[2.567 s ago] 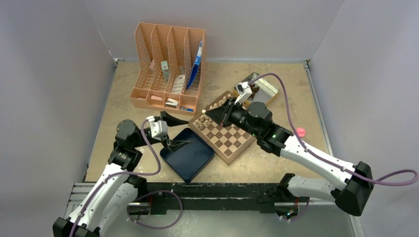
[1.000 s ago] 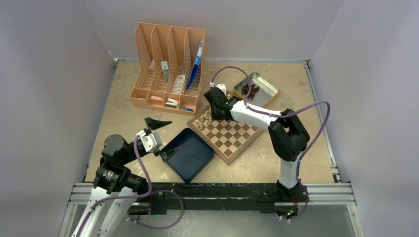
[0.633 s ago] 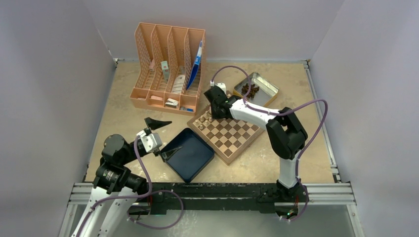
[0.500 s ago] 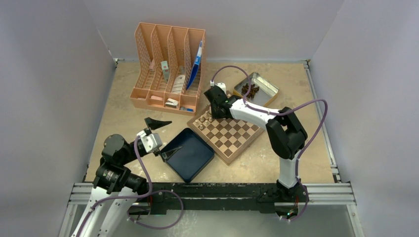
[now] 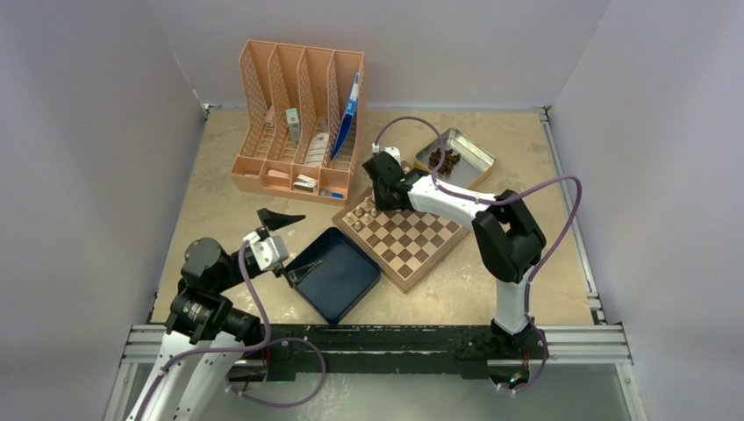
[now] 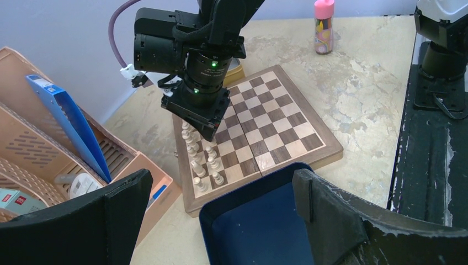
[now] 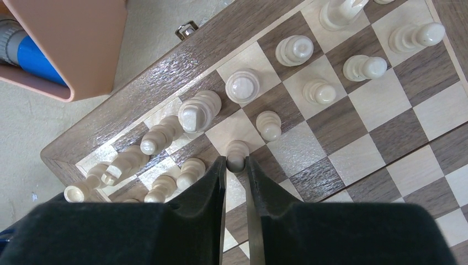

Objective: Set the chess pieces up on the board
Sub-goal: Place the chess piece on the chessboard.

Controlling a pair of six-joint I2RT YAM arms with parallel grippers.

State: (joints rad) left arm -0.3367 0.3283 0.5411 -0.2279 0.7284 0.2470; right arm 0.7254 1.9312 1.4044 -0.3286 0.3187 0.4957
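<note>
- Top view: right gripper (image 5: 375,204) is down over the upper-left corner of the board (image 5: 419,246), centre of frame
- Left gripper (image 5: 294,245) hangs lower left by the blue tray (image 5: 342,285), well apart from the board, so the R arm is much the nearer
- The chess pieces (image 5: 366,210) bunch along the board's upper-left edge; other squares are bare
- Left wrist view: L fingers (image 6: 83,221) are spread wide at the bottom corners w/ nothing between them, only the tray below
- The board sits mid-frame, and the R arm's wrist covers only the far end of the pale pieces at its left edge
- The peach organiser (image 6: 22,149) stands near that edge, so little room on that side
- Right wrist view: R jaws are nearly together, pinching a pawn (image 7: 237,150) at centre frame
- The pawn is upright, its long axis in line w/ the fingers, i.e. dead ahead of the tips and standing in the pawn rank
- That rank runs lower left to upper right; a neighbour stands just beside it each way, and taller pieces crowd the upper left towards the rim
- Open room is lower right: bare squares towards the board's middle
- Judgement: letting go prob. wants only a small spread, then a straight pull-back along the pawn's axis
- Any drift to upper left or along the rank could tip a neighbour
</note>
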